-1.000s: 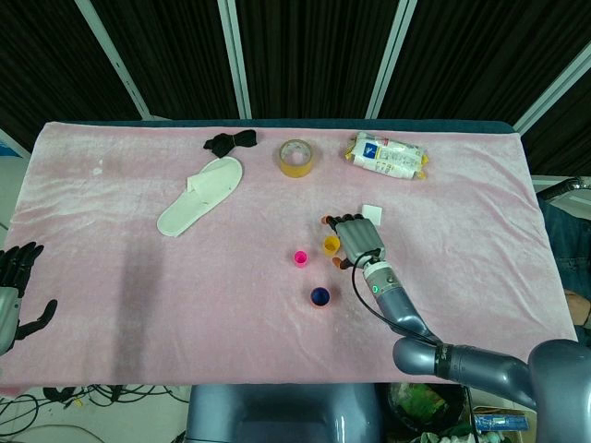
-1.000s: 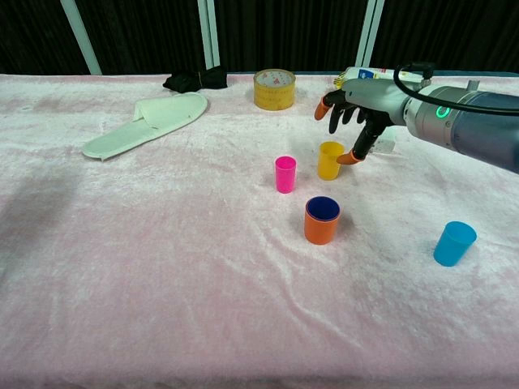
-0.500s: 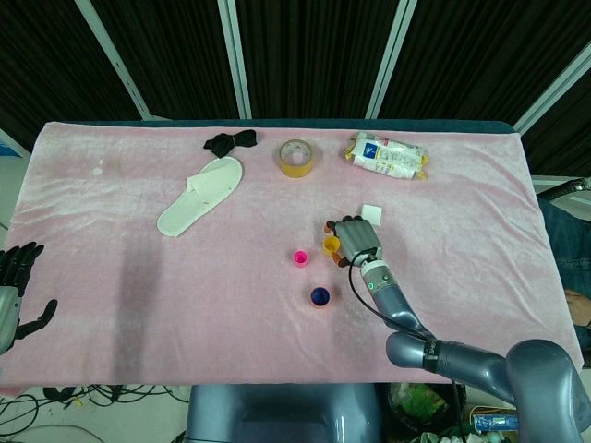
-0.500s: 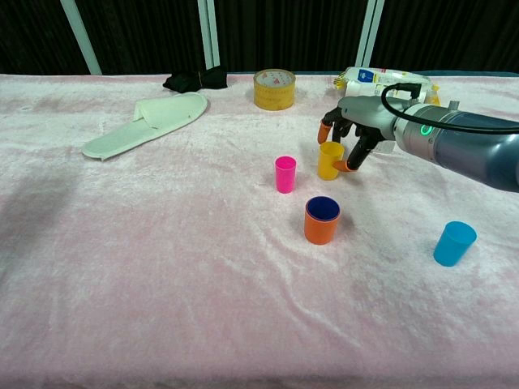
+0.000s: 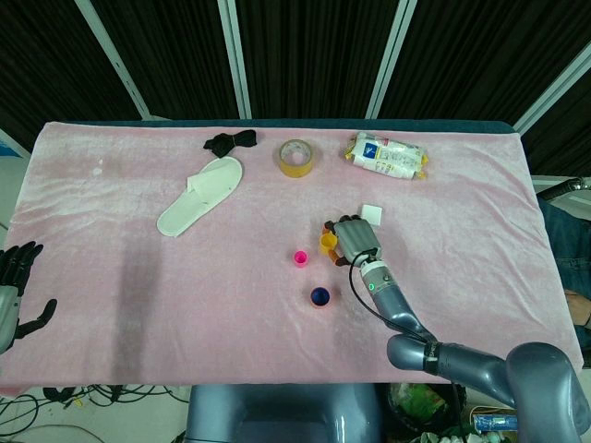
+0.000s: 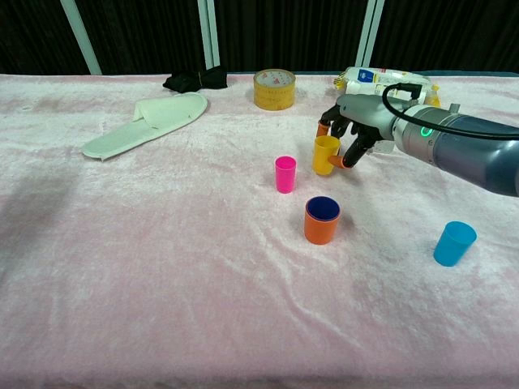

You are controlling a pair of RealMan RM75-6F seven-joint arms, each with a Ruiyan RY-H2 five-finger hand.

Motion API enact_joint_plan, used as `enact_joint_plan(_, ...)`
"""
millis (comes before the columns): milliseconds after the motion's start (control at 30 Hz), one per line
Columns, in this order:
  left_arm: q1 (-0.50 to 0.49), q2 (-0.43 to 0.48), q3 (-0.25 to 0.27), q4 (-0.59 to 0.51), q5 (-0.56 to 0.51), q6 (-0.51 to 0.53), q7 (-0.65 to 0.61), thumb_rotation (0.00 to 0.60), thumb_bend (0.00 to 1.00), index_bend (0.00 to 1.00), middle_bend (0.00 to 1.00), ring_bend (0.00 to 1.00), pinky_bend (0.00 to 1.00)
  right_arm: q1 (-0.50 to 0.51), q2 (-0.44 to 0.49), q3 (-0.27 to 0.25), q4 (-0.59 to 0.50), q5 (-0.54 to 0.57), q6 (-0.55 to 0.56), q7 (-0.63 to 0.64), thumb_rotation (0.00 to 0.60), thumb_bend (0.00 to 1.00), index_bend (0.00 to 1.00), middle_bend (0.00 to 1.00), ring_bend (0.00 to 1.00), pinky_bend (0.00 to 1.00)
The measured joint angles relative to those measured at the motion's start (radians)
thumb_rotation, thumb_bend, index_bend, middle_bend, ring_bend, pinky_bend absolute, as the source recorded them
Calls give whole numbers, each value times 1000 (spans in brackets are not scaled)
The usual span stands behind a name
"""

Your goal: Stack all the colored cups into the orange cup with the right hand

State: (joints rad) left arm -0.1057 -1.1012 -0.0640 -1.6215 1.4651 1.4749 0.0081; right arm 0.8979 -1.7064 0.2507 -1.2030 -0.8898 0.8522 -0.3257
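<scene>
The orange cup stands mid-table with a dark blue cup nested inside it; from above it shows mostly as a dark blue circle. My right hand grips the yellow cup behind it, fingers wrapped round the cup's far side, and the cup leans slightly. In the head view my right hand sits just right of the yellow cup. A pink cup stands upright left of the yellow one. A light blue cup stands alone at the right. My left hand hangs off the table's left edge, fingers apart, holding nothing.
A white slipper, a black cloth, a yellow tape roll and a snack packet lie along the back. A small white square lies just behind my right hand. Pink cloth covers the table.
My right hand came down and closed its fingers round the yellow cup. The cup has shifted slightly left and now tilts. The other cups and my left hand have not moved.
</scene>
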Motion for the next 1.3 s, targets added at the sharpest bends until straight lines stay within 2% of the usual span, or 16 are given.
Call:
enact_joint_plan(200, 0, -1, 4, -1, 6, -1, 3, 600, 342, 46, 42, 0, 12, -26, 83, 11, -141, -22, 50, -4, 600, 396, 523, 486, 249, 216)
enact_joint_plan(400, 0, -1, 4, -3, 7, 1, 5, 600, 342, 44, 42, 0, 12, -67, 194, 8, -358, -57, 115, -23, 600, 374, 523, 478, 249, 215)
enact_joint_plan(533, 2, -2, 5, -3, 9, 5, 5, 600, 342, 44, 42, 0, 12, -103, 262, -18, -506, -107, 168, -52, 600, 360, 523, 477, 249, 215)
enact_joint_plan(733, 2, -2, 7, -3, 11, 4, 8, 600, 342, 44, 42, 0, 12, -156, 304, -87, -640, -188, 239, -99, 600, 360, 523, 477, 249, 215)
enact_joint_plan(933, 1, -3, 7, -3, 12, 2, 8, 600, 342, 44, 42, 0, 12, -179, 279, -127, -649, -213, 250, -109, 600, 360, 523, 477, 249, 216)
enact_joint_plan(1300, 1, -5, 7, 1, 13, 4, 9, 600, 342, 44, 42, 0, 12, -188, 211, -138, -590, -247, 236, -76, 600, 360, 523, 478, 249, 215)
